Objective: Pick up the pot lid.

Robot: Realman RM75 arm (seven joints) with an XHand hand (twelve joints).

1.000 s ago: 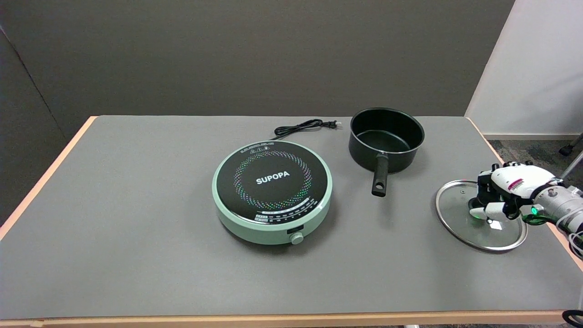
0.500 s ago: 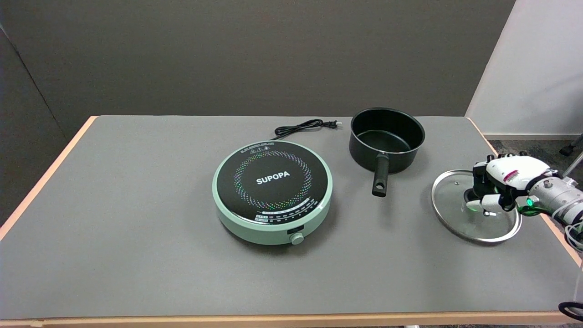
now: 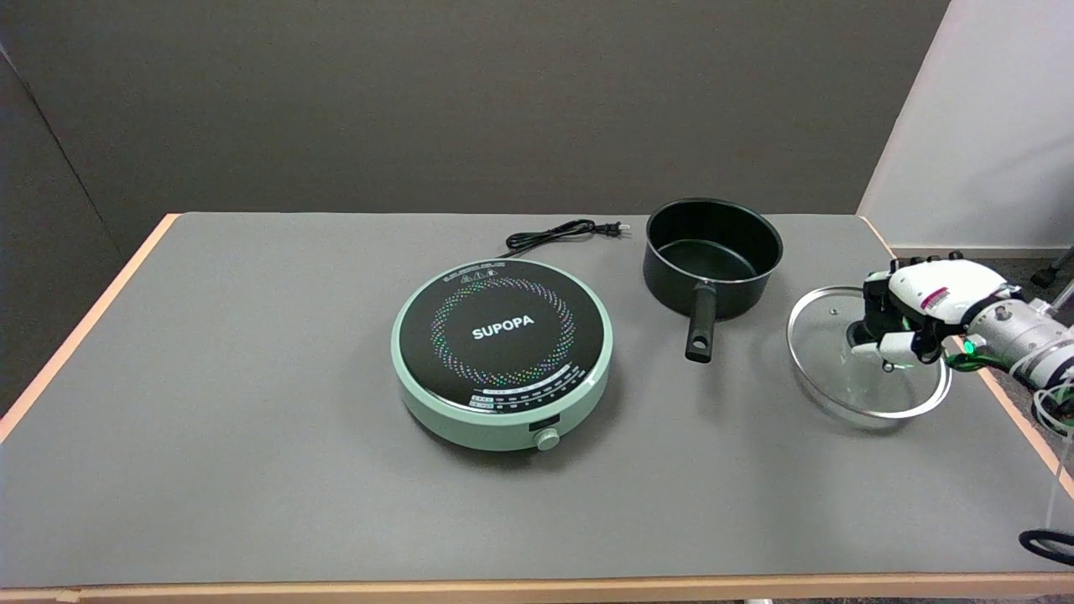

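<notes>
Lifted higher and shifted toward the pot (image 3: 711,254) since a second ago, the glass pot lid (image 3: 839,369) hangs above the tabletop's (image 3: 252,419) right side. Robot hand (image 3: 914,319) fingers clasp its knob; the round lid tilts slightly, top side up.

"SUPOPA" in white on the black top of the green induction cooker (image 3: 501,352); smaller panel markings perhaps print, unreadable.

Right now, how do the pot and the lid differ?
The pot is black and opaque; the lid is clear glass with a metal rim. The pot stands untouched on the table; the lid is gripped at its knob by the right hand. The pot is deep, the lid shallow. Both are round.
</notes>
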